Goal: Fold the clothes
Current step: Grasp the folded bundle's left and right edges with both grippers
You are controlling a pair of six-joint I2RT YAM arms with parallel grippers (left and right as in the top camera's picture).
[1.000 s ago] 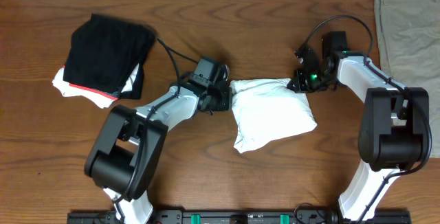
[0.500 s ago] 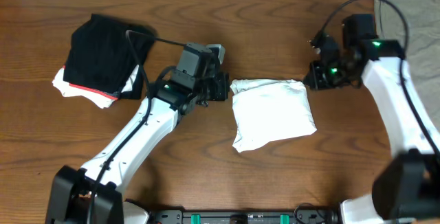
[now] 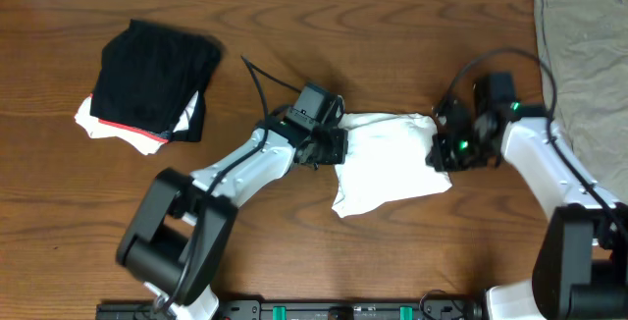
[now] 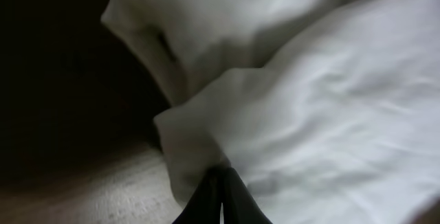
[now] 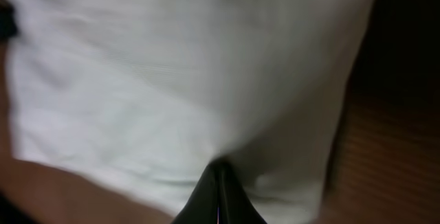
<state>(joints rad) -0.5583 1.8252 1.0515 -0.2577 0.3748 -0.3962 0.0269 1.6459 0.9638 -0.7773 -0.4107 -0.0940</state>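
T-shirt (image 3: 388, 163) lay folded, white bundle, mid-counter (image 3: 294, 251). Left hand (image 3: 336, 149) closed tight, tips touching shirt's left edge. Right hand (image 3: 439, 151) likewise closed, tips against right edge. Black garment (image 3: 152, 70) far left; grey cloth (image 3: 584, 55) far right.

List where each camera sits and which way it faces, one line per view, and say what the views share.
Overhead: fixed above the table, looking straight down at the white T-shirt, black garment and olive-grey cloth; both arms show, left gripper and right gripper at the shirt's sides.
Left wrist: on the left arm, looking along its shut fingers into white folds.
Right wrist: on the right arm, looking along its shut fingers at flat white cloth.
Shared: all three see the T-shirt.
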